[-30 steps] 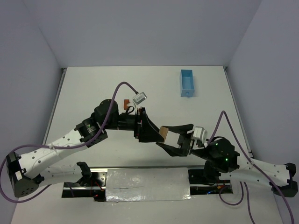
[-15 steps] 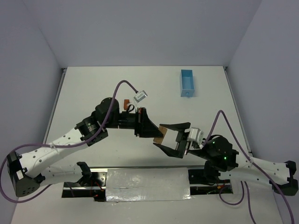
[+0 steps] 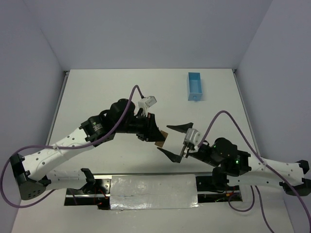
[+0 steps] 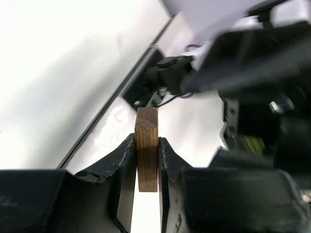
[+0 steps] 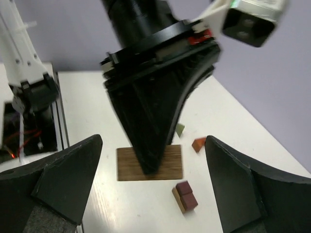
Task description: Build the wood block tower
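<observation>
- Robot lab test cell, not a home or a shop.
- Plain white table (image 3: 97, 92), boxed in on three sides by bare lilac-grey walls (image 3: 146, 34).
- Two white-and-black robot arms (image 3: 63, 148) mounted at the near edge beside a silvery sheet (image 3: 153, 191).
- Loose purple cables (image 3: 221, 112); small wrist camera (image 3: 149, 101).

top external: fixed high behind the near edge, looking down and toward the far side; distant, it takes in the whole table (image 3: 97, 87), the left arm (image 3: 73, 141), the right arm (image 3: 262, 167) and the blue tray (image 3: 195, 86).
left wrist: rides the left arm, facing right and near; very close on the left gripper (image 4: 147, 158) and the brown block (image 4: 147, 126).
right wrist: rides the right arm, facing left; close.
shared: all 3 views hold the brown block; each wrist view holds the other arm.
</observation>
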Tool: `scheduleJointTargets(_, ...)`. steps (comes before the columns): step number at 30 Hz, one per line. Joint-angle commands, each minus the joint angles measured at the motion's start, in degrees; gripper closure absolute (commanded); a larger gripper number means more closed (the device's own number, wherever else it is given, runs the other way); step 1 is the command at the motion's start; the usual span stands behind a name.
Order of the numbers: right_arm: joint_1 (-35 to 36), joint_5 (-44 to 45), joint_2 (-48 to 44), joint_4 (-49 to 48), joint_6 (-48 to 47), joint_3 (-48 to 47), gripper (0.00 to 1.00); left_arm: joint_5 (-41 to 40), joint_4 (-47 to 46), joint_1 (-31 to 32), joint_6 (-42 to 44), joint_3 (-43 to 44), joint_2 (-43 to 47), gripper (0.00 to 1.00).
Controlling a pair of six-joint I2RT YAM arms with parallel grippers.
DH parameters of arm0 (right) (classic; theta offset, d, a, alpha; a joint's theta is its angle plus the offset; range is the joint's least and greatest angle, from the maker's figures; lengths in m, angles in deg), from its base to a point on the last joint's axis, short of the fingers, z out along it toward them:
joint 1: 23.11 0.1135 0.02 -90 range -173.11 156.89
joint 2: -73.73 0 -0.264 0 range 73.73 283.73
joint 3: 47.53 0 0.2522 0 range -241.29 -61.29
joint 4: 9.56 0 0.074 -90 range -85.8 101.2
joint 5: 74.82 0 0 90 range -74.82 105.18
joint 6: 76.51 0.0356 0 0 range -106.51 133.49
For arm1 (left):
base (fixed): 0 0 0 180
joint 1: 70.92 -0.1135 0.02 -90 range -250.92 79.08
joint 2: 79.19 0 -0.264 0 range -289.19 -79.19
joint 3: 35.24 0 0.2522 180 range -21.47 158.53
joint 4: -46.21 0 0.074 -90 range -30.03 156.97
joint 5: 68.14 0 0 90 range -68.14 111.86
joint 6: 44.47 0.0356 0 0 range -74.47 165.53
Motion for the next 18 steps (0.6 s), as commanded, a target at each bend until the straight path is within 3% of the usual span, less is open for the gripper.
scheduleJointTargets(1,3.94,8.82,3.33,4.34,-4.18,-2.81,0.07,-3.89,4.71,-1.09,1.34,3.48,-1.32,1.00)
scheduleJointTargets(6,10.18,16.58,7.99,5.93,-8.05,-4.39,0.09,-2.84,5.68,-1.88,2.21,5.41,-2.81,1.00)
scheduleJointTargets(18,10.71,19.58,5.54,0.31,-11.13,-1.23,0.09,-1.44,4.72,-1.80,5.02,2.87,-1.06,1.00)
